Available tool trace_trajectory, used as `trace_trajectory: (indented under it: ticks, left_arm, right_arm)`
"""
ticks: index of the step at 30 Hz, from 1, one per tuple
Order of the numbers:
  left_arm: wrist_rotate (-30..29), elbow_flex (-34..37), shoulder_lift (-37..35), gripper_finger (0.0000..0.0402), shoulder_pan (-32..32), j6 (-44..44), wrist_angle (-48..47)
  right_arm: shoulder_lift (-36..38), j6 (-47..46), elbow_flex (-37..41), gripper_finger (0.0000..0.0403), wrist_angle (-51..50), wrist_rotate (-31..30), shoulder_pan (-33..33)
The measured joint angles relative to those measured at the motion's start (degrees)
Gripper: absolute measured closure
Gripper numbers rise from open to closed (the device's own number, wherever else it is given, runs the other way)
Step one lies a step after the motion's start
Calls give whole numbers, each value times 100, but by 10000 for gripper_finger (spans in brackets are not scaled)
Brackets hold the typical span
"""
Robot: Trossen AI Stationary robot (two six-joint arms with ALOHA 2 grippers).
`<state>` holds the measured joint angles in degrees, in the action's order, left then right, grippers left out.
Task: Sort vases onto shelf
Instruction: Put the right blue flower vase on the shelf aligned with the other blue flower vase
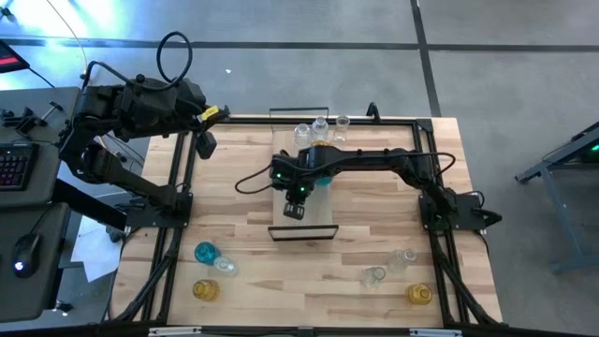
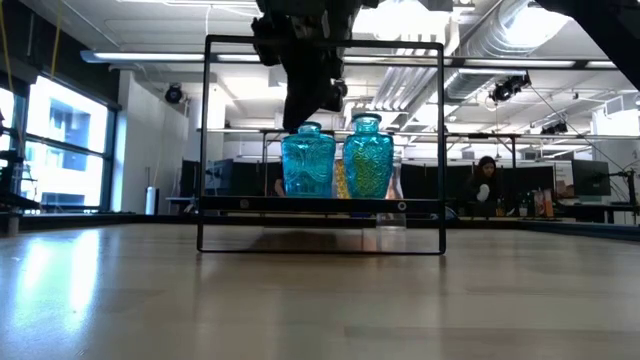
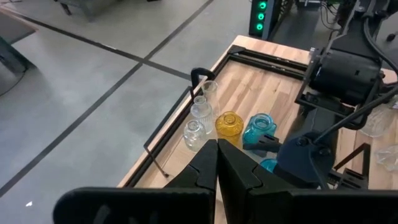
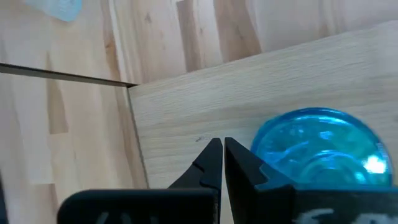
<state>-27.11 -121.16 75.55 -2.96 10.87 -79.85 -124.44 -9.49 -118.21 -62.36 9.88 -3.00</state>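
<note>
The shelf is a light-wood board [image 1: 314,217] in a thin black frame [image 2: 324,42] at the table's middle. On it stand two teal vases [image 2: 308,160] [image 2: 368,155], an amber vase [image 1: 323,145] and three clear vases [image 1: 321,127] toward its far end. My right gripper [image 1: 295,208] is shut and empty. It points down over the board [image 4: 186,112], just above and beside one teal vase [image 4: 320,146]. My left gripper [image 1: 204,140] is shut and empty, held back past the table's far left corner.
Loose vases stand near the table's front edge. On the left are a teal one [image 1: 205,252], a clear one [image 1: 226,266] and an amber one [image 1: 205,290]. On the right are two clear ones [image 1: 373,276] [image 1: 404,257] and an amber one [image 1: 419,294]. A person [image 2: 487,185] sits far behind.
</note>
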Motion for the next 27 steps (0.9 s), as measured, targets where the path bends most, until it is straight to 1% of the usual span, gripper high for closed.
trace_trajectory:
  ticks: [13,27]
  left_arm:
    - [0,2,-2,401,0,7,0]
    - [-2,2,0,401,0,52,0]
  right_arm:
    - [0,221,0,403,-92,-309,-190]
    - [0,355,0,403,-91,-380,-331]
